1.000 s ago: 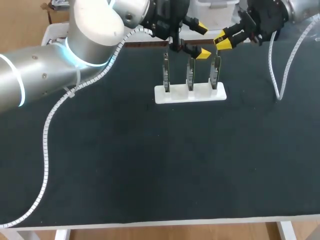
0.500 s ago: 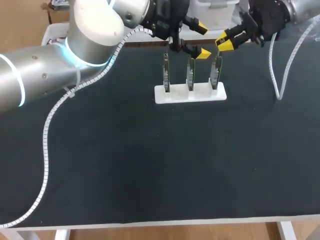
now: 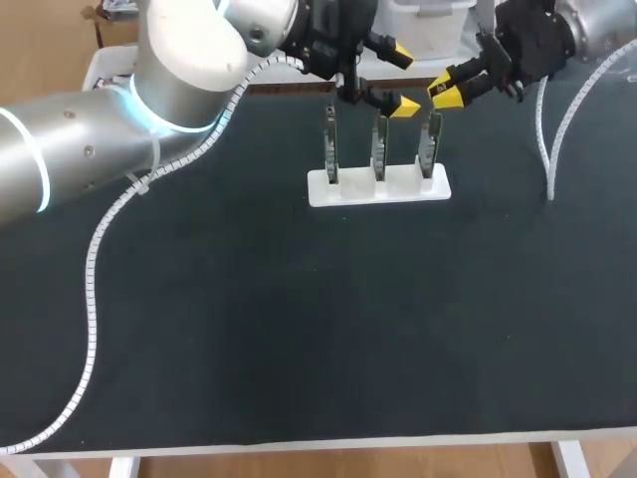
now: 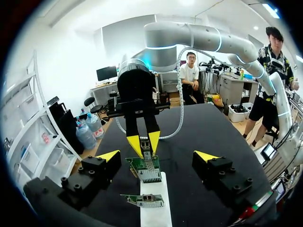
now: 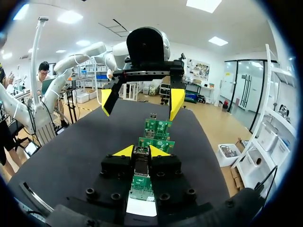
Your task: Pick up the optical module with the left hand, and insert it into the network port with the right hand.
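Right wrist cam shows the right pincer (image 5: 142,152) clamped on the optical module (image 5: 141,166), green board (image 5: 138,185) right under it; head cam's too far to tell. Left pincer (image 4: 157,157) sits wide apart.

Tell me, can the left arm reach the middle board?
Probably yes. The left arm holds its jaws open close above the middle board, nothing between; the right arm is at the end board.

Matt dark cloth covers the table (image 3: 299,329); the rack (image 3: 378,187) looks smooth plastic.
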{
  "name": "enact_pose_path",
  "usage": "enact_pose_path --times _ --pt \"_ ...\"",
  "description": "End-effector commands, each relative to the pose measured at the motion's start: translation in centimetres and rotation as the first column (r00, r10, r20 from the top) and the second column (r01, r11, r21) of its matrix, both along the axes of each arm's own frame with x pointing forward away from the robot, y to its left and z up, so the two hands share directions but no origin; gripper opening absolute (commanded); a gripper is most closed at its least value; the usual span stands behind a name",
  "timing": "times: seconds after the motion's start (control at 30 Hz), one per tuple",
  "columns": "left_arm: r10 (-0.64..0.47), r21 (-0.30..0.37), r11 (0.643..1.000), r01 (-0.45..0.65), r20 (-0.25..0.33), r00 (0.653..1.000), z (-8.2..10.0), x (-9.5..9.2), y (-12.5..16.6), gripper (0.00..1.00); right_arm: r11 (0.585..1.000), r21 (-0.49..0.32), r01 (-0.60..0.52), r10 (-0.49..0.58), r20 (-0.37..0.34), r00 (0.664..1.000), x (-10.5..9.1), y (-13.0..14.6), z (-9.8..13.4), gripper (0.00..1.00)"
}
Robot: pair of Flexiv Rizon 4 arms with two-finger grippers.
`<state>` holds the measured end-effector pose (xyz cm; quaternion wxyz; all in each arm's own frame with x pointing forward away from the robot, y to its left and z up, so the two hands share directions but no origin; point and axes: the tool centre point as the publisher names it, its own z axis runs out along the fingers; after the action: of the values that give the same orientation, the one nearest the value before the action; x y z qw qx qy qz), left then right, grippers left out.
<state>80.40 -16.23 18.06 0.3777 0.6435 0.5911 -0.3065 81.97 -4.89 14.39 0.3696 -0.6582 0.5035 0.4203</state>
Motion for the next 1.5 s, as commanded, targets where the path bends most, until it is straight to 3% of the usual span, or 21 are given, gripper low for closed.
enact_pose_path --times 0.03,0.73,0.77,0.87,0.9,1.5 --pt "-0.001 0.004 1.0 0.001 -0.002 1.0 0.04 0.11 -0.05 1.0 0.999 -0.003 -0.041 0.041 -0.017 0.999 0.87 0.06 -0.42 0.0" --pt "-0.001 0.004 1.0 0.001 -0.002 1.0 0.04 0.11 -0.05 1.0 0.999 -0.008 -0.038 0.038 -0.014 0.999 0.83 0.11 -0.38 0.0" --pt "-0.001 0.004 1.0 0.001 -0.002 1.0 0.04 0.11 -0.05 1.0 0.999 -0.008 -0.038 0.038 -0.014 0.999 0.83 0.11 -0.38 0.2" --pt "-0.001 0.004 1.0 0.001 -0.002 1.0 0.04 0.11 -0.05 1.0 0.999 -0.008 -0.038 0.038 -0.014 0.999 0.83 0.11 -0.38 0.49" --pt "-0.001 0.004 1.0 0.001 -0.002 1.0 0.04 0.11 -0.05 1.0 0.999 -0.008 -0.038 0.038 -0.014 0.999 0.83 0.11 -0.38 1.0" --pt "-0.001 0.004 1.0 0.001 -0.002 1.0 0.04 0.11 -0.05 1.0 0.999 -0.008 -0.038 0.038 -0.014 0.999 0.83 0.11 -0.38 1.0"
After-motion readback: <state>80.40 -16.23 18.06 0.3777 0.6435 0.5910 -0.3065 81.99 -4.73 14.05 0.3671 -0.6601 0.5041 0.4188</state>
